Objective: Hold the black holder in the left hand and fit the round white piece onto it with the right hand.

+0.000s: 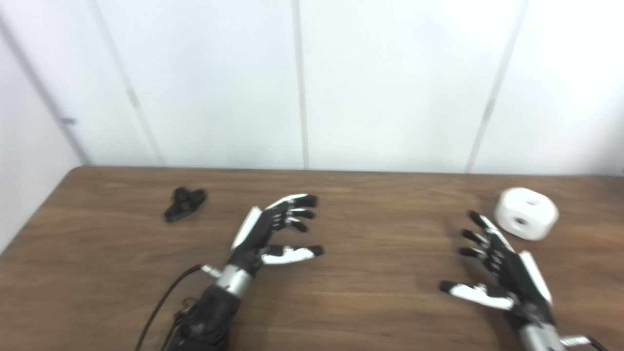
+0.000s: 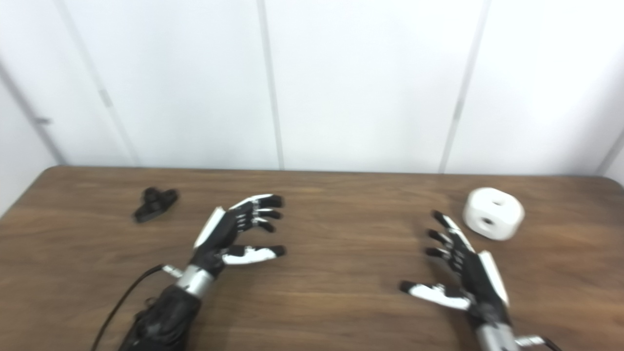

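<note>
Lying untouched at the left of the wooden table (image 1: 370, 302), the small matte black holder (image 1: 185, 204) is not yet grasped. The left hand (image 1: 273, 234) and right hand (image 1: 497, 265) are spread, holding nothing. The smooth round white piece (image 1: 526, 213), with holes, sits at far right, unfitted.

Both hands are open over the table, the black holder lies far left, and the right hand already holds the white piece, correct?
Not quite. The right hand is open and empty; the white piece sits on the table beside it, as the left eye view shows. The left hand and black holder are as stated.
</note>
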You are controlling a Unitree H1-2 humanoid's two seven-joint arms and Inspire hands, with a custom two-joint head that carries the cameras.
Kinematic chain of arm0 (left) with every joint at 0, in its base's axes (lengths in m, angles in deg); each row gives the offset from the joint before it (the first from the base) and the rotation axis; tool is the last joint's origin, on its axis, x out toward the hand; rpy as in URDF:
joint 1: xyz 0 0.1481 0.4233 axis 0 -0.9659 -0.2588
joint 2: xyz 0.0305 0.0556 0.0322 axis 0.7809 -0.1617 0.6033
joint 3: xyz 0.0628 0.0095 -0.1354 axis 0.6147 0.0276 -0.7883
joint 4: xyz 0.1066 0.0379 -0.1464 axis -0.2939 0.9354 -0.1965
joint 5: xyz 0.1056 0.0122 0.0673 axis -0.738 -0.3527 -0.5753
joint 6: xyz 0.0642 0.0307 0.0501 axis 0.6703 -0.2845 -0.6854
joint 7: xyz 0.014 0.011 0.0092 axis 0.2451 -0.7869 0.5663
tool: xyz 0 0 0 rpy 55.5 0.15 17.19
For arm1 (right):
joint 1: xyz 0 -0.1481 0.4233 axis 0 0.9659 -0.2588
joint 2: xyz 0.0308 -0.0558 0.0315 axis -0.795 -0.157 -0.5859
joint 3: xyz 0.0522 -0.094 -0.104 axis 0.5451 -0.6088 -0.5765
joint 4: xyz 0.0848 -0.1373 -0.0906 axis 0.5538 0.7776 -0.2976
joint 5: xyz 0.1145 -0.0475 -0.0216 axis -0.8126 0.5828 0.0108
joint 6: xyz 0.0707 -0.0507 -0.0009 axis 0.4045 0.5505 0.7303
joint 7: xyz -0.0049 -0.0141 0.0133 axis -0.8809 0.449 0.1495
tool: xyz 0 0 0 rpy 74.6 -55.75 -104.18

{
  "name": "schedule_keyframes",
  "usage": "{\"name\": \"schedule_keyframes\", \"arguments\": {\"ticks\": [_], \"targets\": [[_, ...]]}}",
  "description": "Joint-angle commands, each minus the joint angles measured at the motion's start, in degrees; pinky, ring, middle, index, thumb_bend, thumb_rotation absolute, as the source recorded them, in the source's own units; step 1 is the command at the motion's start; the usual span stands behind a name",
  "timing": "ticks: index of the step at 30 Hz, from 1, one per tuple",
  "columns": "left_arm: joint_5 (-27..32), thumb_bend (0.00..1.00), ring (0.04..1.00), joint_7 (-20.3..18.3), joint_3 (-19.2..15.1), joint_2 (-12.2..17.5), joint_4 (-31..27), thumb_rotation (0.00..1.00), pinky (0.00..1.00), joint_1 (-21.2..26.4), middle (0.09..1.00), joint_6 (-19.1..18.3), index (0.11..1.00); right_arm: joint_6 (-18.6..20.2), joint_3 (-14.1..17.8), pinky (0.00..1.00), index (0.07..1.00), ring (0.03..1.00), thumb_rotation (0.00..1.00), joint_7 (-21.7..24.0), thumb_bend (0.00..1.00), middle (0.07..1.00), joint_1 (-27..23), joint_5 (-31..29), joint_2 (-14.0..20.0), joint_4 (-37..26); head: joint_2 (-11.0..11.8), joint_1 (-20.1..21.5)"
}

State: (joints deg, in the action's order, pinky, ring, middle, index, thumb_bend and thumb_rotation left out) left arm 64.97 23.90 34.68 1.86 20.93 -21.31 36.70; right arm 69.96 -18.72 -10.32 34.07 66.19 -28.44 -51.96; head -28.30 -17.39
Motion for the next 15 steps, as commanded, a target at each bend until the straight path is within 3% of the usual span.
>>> {"name": "schedule_keyframes", "arguments": {"ticks": [1, 4, 15], "targets": [[-0.23, 0.76, 0.738, 1.20, 1.39, -2.81, 4.05, 0.08, 0.60, -2.50, 0.805, 0.24, 0.782, -0.73, 1.17, 0.75, 0.919, 0.857, 0.04, -0.07, 0.77, 0.951, -1.35, -1.54, 0.79, -1.62, 0.72, -2.93], [-0.36, 0.78, 0.749, 1.71, 1.52, -3.67, 4.98, 0.08, 0.61, -2.03, 0.814, 0.13, 0.780, 0.45, 1.36, 0.78, 0.948, 0.889, 0.03, -0.04, 0.75, 0.981, -1.21, -1.28, 0.88, -2.48, 1.44, -4.82], [0.84, 0.75, 0.721, 1.30, 1.00, -4.32, 6.70, 0.04, 0.57, -1.13, 0.806, 1.78, 0.776, -0.95, 1.71, 0.77, 0.940, 0.898, 0.06, 0.18, 0.73, 0.990, -1.37, -1.48, 1.08, -1.64, 1.47, -5.09]]}}
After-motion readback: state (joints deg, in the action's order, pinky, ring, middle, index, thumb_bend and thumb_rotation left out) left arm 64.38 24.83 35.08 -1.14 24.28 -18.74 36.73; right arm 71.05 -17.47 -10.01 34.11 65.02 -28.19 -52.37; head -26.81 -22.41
